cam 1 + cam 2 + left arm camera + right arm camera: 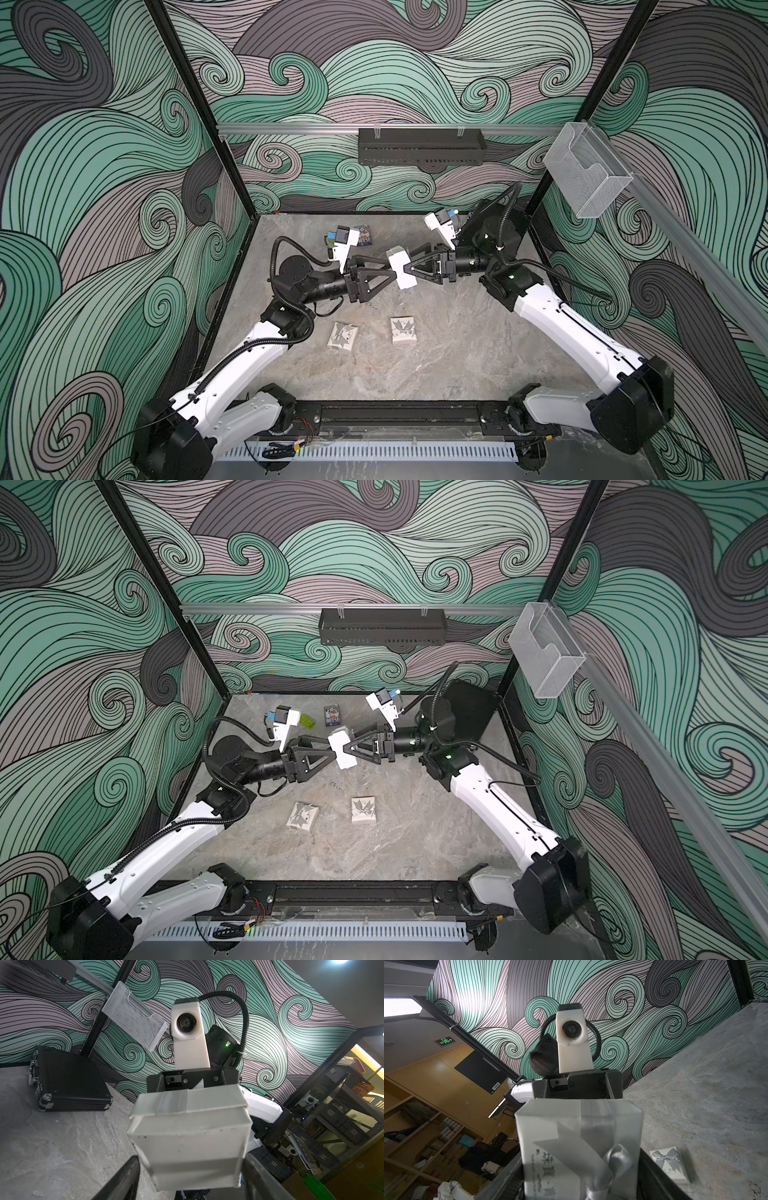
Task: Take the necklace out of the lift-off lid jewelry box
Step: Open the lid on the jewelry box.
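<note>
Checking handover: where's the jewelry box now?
The jewelry box is mid-air over the table, centred between the left tool and right tool, in both top views.

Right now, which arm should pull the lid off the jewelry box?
Probably right. The right fingers grip the jewelry box at its ribboned lid; left fingers flank the plain base, suited to bracing.

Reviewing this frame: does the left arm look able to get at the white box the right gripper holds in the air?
Likely yes: the left gripper straddles the white box opposite the right gripper, nothing between; contact is unclear.
</note>
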`<state>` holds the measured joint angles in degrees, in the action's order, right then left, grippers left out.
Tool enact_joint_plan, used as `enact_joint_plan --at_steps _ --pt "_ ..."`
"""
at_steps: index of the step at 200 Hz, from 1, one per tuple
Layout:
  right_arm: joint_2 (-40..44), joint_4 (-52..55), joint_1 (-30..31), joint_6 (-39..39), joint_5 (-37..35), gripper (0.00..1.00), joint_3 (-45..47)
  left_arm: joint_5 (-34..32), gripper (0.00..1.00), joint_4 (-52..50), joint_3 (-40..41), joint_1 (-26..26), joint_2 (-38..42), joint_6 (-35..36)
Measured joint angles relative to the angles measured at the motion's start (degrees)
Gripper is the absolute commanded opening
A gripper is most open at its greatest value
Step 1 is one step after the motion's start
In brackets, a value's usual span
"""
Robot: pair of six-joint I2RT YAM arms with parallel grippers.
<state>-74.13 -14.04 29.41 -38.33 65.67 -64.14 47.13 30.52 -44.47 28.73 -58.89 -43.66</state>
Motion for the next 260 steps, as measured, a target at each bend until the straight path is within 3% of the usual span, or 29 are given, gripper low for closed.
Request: enact_joint_plan --at_steps 62,147,219,260 --pt "-0.15 -2.25 0.00 -1.11 0.39 0.72 0.02 0.00 0.81 1.66 0.00 0.35 -0.02 -1.25" --pt "-1.44 -2.93 0.00 -1.16 0.37 0.72 0.13 -0.15 0.80 1.60 0.02 0.35 -0.02 -1.60" --pt "-1.62 -2.97 0.00 -1.16 0.44 0.72 0.33 -0.42 0.73 1.62 0.02 0.35 -0.90 -1.60" --pt "-1.81 -3.69 -0.02 -1.14 0.50 0.72 0.46 -0.66 0.57 1.51 0.02 0.35 -1.03 -1.79"
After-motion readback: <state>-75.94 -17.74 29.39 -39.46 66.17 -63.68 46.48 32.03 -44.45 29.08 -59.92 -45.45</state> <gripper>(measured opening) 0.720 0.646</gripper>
